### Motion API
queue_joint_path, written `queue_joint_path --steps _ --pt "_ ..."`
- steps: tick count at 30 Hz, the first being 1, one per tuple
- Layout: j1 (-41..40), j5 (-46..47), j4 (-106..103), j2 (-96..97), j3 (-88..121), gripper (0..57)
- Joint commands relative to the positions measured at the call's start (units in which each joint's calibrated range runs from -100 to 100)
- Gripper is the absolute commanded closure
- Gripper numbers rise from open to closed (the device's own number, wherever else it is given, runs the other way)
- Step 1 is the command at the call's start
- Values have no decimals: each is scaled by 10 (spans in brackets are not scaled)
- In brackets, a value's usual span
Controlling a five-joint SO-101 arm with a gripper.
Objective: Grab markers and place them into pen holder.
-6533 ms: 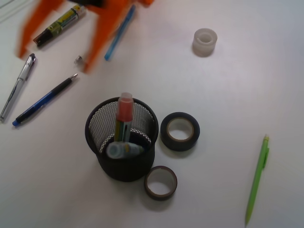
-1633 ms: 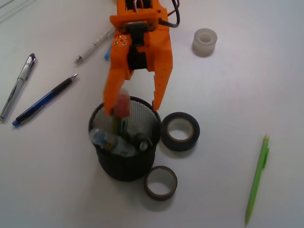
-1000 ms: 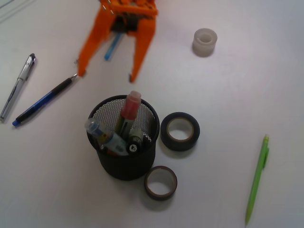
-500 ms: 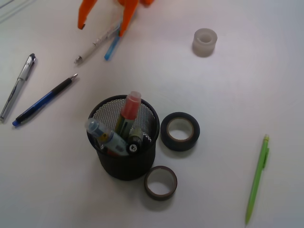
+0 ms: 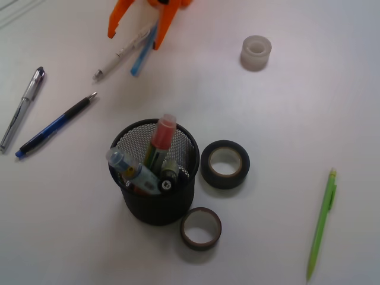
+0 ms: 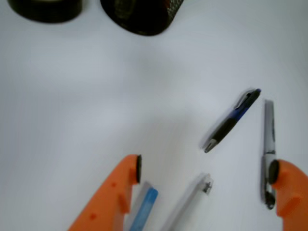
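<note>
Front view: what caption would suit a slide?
Three markers stand in the pen holder while the open orange pincer hovers over loose pens.

Soft, even light is falling from overhead, leaving the white table (image 5: 285, 107) bright with a faint pinkish-grey cast and no hard glare. The pen holder (image 5: 155, 205) and black tape roll (image 5: 225, 164) are casting only weak, diffuse shadows. The front view is staying fairly sharp, though the orange gripper (image 5: 136, 32) is looking slightly smeared. The wrist view is looking hazy throughout, with pens (image 6: 231, 120) showing ghosted edges.
</note>
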Motion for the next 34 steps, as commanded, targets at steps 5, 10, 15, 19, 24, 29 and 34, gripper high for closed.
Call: queue_joint_path --steps 5,10,15,19,24,29,34 --pt "-7 205 28 -39 13 273" --pt "-45 326 50 -39 13 273" --pt "-46 336 73 -39 13 274" --pt "-46 337 91 -39 13 274" --pt "-46 337 98 -39 13 274" --pt "-46 337 98 -39 13 274" --pt "-46 337 98 -39 13 274"
